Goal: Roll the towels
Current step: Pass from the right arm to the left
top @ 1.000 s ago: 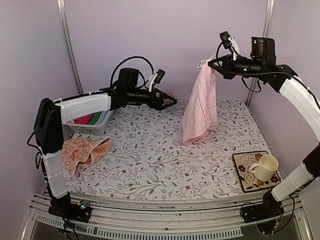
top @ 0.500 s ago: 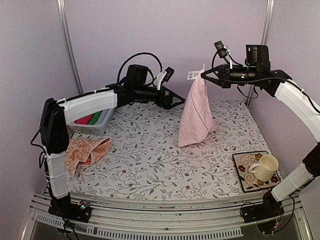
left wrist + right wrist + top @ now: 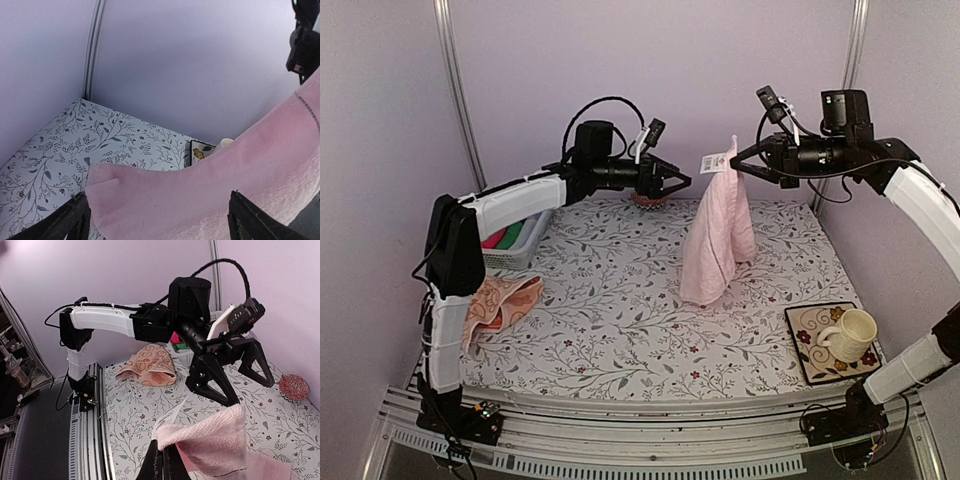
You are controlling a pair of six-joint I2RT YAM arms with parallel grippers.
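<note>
Ref = hanging towel (image 3: pixel 718 235): top corner is hanging from right gripper (image 3: pixel 734 163), bottom end resting on table (image 3: pixel 620 340). Left gripper (image 3: pixel 686 181) is hovering just left of its top. Basket (image 3: pixel 515 255) w/ rolled cloths (image 3: pixel 500 238) inside is sitting far left. 2nd towel (image 3: pixel 498 300) is lying left & nearer. Tray (image 3: pixel 810 355) w/ mug (image 3: pixel 850 333) on it is sitting right-front.

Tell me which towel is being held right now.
The plain pink towel, hanging from the shut right tool; the peach patterned towel lies crumpled on the table at left.
</note>
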